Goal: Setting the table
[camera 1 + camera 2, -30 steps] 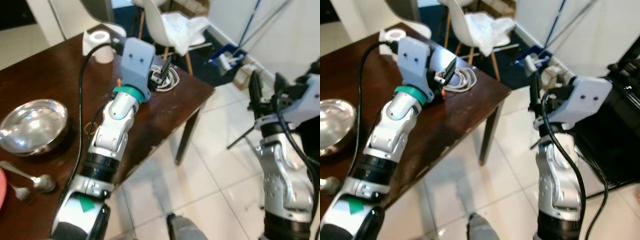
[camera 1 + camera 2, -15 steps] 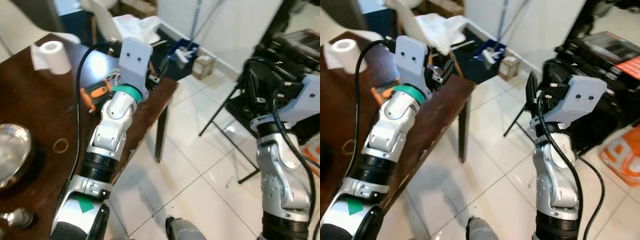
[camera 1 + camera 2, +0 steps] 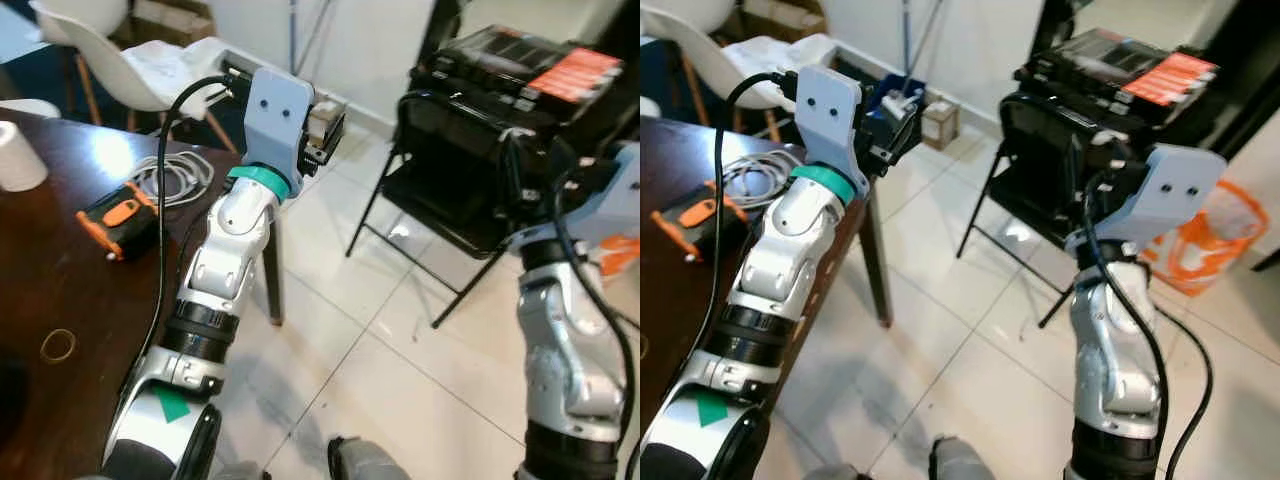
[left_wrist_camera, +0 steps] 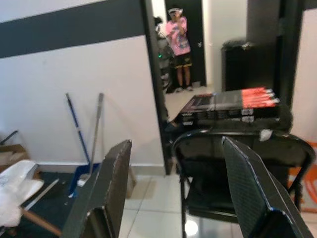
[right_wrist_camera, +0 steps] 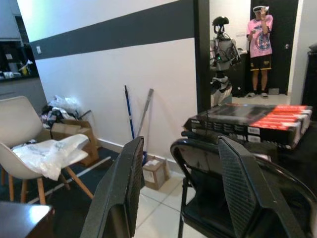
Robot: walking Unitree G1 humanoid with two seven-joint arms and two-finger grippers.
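Note:
The dark brown table (image 3: 70, 280) lies at my left, and its corner is under my left arm. On it are an orange-and-black device (image 3: 118, 215), a coil of white cable (image 3: 182, 176), a white paper roll (image 3: 18, 156) and a small ring (image 3: 58, 345). My left gripper (image 3: 328, 132) is raised past the table's corner, open and holding nothing; the left wrist view shows its fingers (image 4: 106, 193) spread wide. My right gripper (image 3: 1080, 165) is raised over the tiled floor, also open and holding nothing, with its fingers (image 5: 241, 186) apart.
A black folding chair (image 3: 450, 190) carrying stacked black boxes (image 3: 530, 65) stands ahead. A white chair (image 3: 120, 60) with cloth stands behind the table, and an orange bag (image 3: 1200, 235) is at the right. Brooms (image 4: 84, 134) lean on the wall. A person (image 4: 179, 37) and I are reflected in a mirror.
The whole view has swung to the right: the table slid to the left edge, the bowl and spoons left the picture, and the black chair came in. Both grippers stay raised and open.

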